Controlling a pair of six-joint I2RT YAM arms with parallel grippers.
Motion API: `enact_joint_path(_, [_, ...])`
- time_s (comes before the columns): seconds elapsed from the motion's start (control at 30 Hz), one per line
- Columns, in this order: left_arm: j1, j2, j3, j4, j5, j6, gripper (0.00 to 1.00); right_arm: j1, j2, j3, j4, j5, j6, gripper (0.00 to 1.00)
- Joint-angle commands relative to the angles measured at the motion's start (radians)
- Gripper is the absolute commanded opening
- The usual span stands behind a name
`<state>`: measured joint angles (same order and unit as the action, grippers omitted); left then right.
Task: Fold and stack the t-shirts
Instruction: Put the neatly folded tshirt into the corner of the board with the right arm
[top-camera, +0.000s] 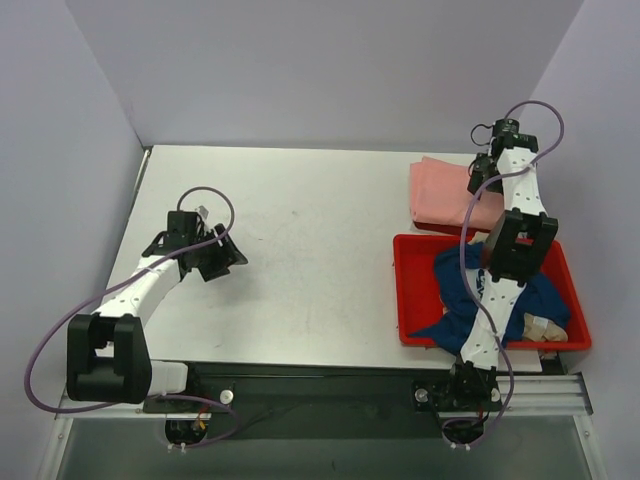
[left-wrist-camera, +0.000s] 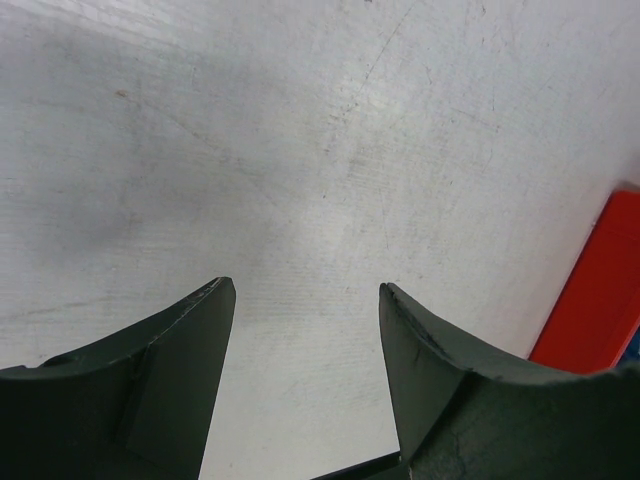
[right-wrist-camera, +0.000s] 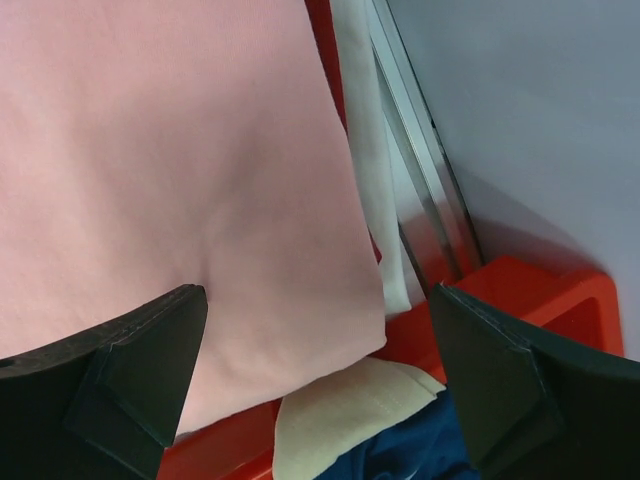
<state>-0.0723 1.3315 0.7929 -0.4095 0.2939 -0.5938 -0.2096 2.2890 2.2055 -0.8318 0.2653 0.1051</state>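
A folded salmon-pink t-shirt (top-camera: 440, 192) lies at the back right of the table and fills the left half of the right wrist view (right-wrist-camera: 170, 170). A crumpled navy blue t-shirt (top-camera: 465, 285) sits in the red tub (top-camera: 412, 300); it shows at the bottom of the right wrist view (right-wrist-camera: 400, 455). A dark red edge (top-camera: 450, 230) shows under the pink shirt. My right gripper (top-camera: 482, 172) hovers over the pink shirt's right edge, open and empty (right-wrist-camera: 318, 330). My left gripper (top-camera: 222, 250) is open and empty over bare table (left-wrist-camera: 305, 290).
A cream cloth piece (right-wrist-camera: 340, 410) lies at the tub's rim, and a beige patch (top-camera: 545, 325) shows in the tub's front right. The red tub's corner (left-wrist-camera: 600, 290) shows in the left wrist view. Walls enclose the table at the back and sides.
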Motion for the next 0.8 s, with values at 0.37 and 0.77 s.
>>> enact_joint_path(0.37, [-0.017,-0.104,0.083,-0.014,-0.160,0.031,0.71,0.228,-0.566,-0.573,0.313,-0.105,0.042,1.00])
enact_joint_path(0.77, [-0.044,-0.149,0.089,-0.005,-0.211,0.068,0.70,0.555,-0.757,-0.983,0.479,-0.324,0.240,1.00])
